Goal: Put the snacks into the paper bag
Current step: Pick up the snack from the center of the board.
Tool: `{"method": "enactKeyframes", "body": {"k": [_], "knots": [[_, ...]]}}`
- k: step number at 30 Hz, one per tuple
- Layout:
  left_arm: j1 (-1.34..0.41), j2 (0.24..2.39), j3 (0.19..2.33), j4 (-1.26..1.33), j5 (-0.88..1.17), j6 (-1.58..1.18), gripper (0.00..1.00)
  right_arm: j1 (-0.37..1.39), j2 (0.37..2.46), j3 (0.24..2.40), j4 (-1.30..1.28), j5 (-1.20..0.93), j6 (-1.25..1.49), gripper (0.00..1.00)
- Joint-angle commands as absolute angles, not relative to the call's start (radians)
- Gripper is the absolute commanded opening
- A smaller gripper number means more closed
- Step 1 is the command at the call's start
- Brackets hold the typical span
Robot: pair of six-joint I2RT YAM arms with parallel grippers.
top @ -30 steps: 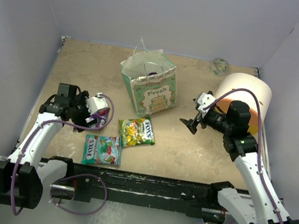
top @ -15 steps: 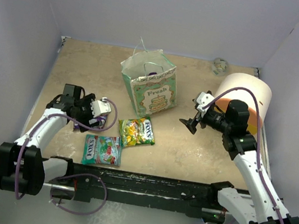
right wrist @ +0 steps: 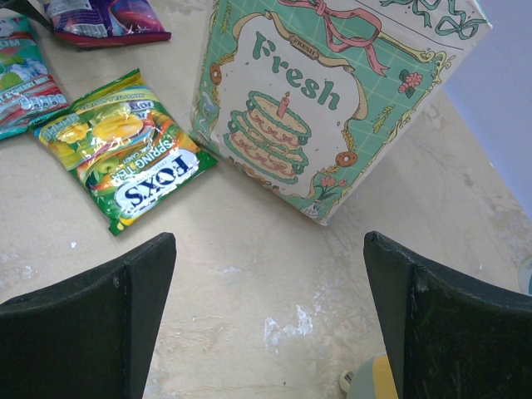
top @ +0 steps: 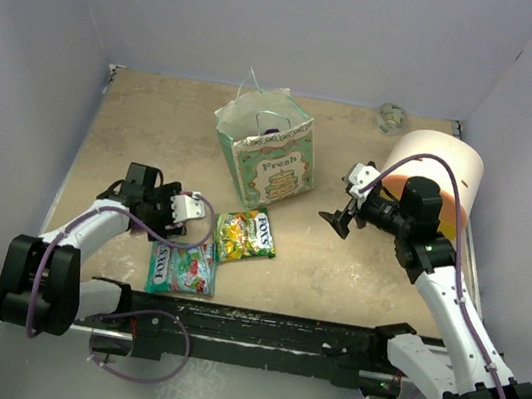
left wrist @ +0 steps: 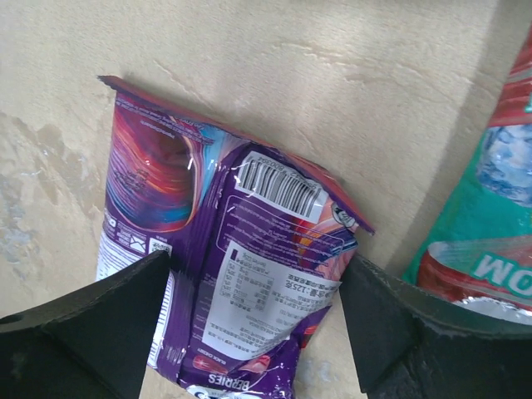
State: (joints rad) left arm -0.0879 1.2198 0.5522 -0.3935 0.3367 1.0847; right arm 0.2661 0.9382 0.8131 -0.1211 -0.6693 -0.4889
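Note:
A purple packet lies crumpled on the table between the wide-open fingers of my left gripper; in the top view that gripper covers most of it. It also shows in the right wrist view. A teal-and-red packet lies just in front of the gripper and shows in the left wrist view. A yellow-green packet lies before the mint-green paper bag, which stands upright, top open. My right gripper is open and empty, right of the bag, above bare table.
A large cream-and-orange cylinder stands at the right, just behind my right arm. A small crumpled object lies at the back wall. Grey walls enclose the table on three sides.
My left gripper has swung right and toward the front, coming down at the purple packet beside the teal-and-red one. The right arm has barely moved.

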Motion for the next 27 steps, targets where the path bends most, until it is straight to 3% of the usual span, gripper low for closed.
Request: {"method": "enactKeyframes", "body": {"k": [1,6,17,27], "knots": [[-0.094,1.235,0.524,-0.292,0.328,1.109,0.82,0.261,0.940,0.825,-0.092,-0.671,-0.495,0.96],[-0.094,1.258,0.521,-0.265,0.333,1.089,0.68,0.261,0.931,0.824,-0.089,-0.671,-0.491,0.96],[-0.093,1.238,0.580,-0.373,0.361,1.002,0.21,0.261,0.930,0.824,-0.089,-0.665,-0.490,0.96],[-0.094,1.126,0.712,-0.577,0.380,0.926,0.00,0.261,0.930,0.824,-0.089,-0.661,-0.493,0.96]]}}
